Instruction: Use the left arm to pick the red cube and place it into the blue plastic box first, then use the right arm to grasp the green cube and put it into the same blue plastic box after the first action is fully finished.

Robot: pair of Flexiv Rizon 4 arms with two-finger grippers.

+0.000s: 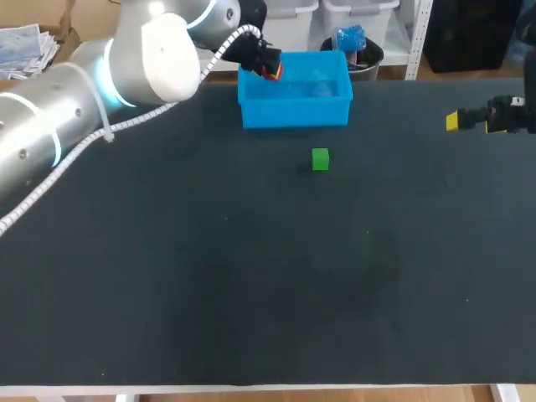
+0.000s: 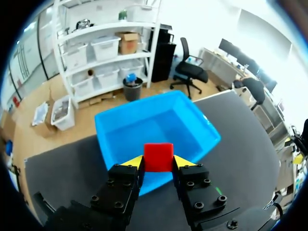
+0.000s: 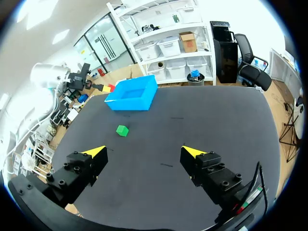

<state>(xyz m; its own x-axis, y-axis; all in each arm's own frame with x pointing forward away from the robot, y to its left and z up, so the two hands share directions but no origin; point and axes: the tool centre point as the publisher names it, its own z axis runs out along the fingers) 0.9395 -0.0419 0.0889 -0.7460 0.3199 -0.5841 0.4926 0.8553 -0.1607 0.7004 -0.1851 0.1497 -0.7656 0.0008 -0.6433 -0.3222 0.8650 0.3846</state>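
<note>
Over the box (image 2: pixel 144 122) rim, left claw (image 2: pixel 158 162) grips red cube (image 2: pixel 158 156): step one's drop looks next, so ease inward, then open. Right claw (image 3: pixel 144 151) hangs wide, green cube (image 3: pixel 122 130) well ahead on bench (image 3: pixel 202 120).

**A dark desk with a box and a cube**

The desk (image 1: pixel 251 293) is wide, flat and dark; a blue box (image 1: pixel 293 113) sits on it by the far edge, open at the top; a small green cube (image 1: pixel 320 159) sits on the desk near the box, toward the front, not touching it.
</note>
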